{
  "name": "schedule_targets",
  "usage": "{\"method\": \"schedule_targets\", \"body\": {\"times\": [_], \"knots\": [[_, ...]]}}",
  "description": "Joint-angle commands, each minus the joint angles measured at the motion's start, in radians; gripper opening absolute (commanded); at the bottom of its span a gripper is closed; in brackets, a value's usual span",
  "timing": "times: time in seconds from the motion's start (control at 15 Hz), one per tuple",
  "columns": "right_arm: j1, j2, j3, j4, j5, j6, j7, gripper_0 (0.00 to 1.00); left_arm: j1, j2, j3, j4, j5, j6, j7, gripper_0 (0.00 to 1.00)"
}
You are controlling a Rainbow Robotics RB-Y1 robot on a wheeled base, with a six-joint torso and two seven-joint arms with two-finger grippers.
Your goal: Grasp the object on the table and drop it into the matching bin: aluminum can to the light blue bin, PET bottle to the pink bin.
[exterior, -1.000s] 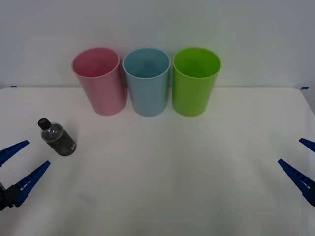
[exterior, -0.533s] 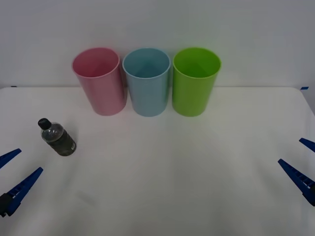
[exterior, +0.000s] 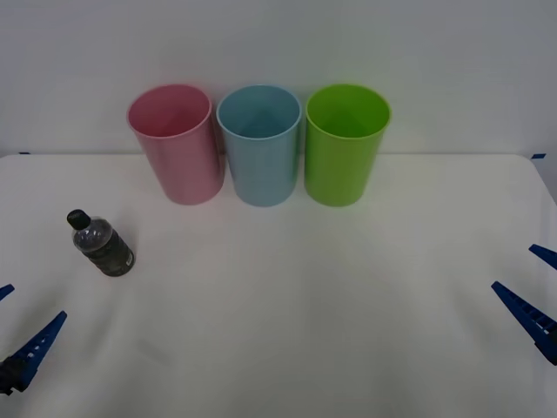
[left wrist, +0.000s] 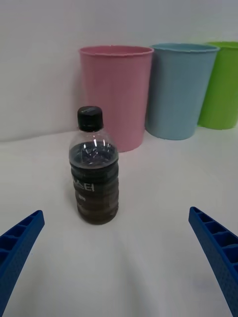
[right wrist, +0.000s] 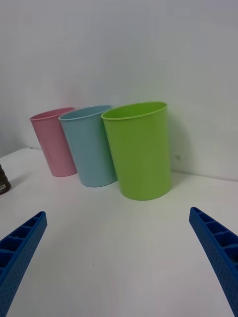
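1. The PET bottle (exterior: 102, 244) is being kept upright on the white worktop (exterior: 305, 296), near the pink bin (exterior: 176, 144).
2. The left claw (left wrist: 119, 257) is being held apart, facing the bottle.
3. The right claw (right wrist: 119, 252) is being held apart at the worktop's right edge.

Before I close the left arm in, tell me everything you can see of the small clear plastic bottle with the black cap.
The small clear plastic bottle stands upright on the white table, alone. It has a black screw cap, clear shoulders and a dark ribbed label with pale lettering. Nothing touches it but the tabletop. It stands nearer than the pink bin, ahead of the open left gripper.
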Motion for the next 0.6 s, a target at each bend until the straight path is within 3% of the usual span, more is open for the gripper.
{"method": "schedule_targets", "body": {"times": [0.07,0.33,0.6], "knots": [[0.0,0.0,0.0,0.0,0.0,0.0,0.0,1.0,0.011,0.0,-0.056,0.001,-0.003,0.11,-0.074,1.0],[0.0,0.0,0.0,0.0,0.0,0.0,0.0,1.0,-0.012,-0.003,-0.131,0.023,-0.023,0.246,-0.091,1.0],[0.0,0.0,0.0,0.0,0.0,0.0,0.0,1.0,-0.11,-0.014,-0.148,0.144,-0.009,0.252,-0.065,1.0]]}}
